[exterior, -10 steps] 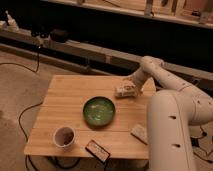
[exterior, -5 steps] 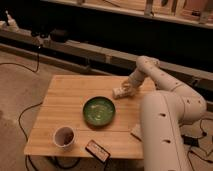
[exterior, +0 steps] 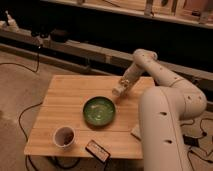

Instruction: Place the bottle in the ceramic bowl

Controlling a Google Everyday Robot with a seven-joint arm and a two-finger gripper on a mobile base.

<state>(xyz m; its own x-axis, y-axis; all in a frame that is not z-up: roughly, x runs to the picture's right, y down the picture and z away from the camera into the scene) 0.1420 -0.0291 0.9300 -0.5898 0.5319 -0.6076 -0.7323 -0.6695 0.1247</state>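
— Where's the gripper [exterior: 122, 86]?
— Over the far right part of the worktop [exterior: 65, 100], fingers clamped on the bottle [exterior: 118, 91], which sits tilted just beyond the far right rim of the ceramic bowl [exterior: 99, 111].
— The bowl?
— Mid-worktop. A white cup [exterior: 64, 136] stands near the front left corner, and a dark box [exterior: 97, 150] lies at the front edge.
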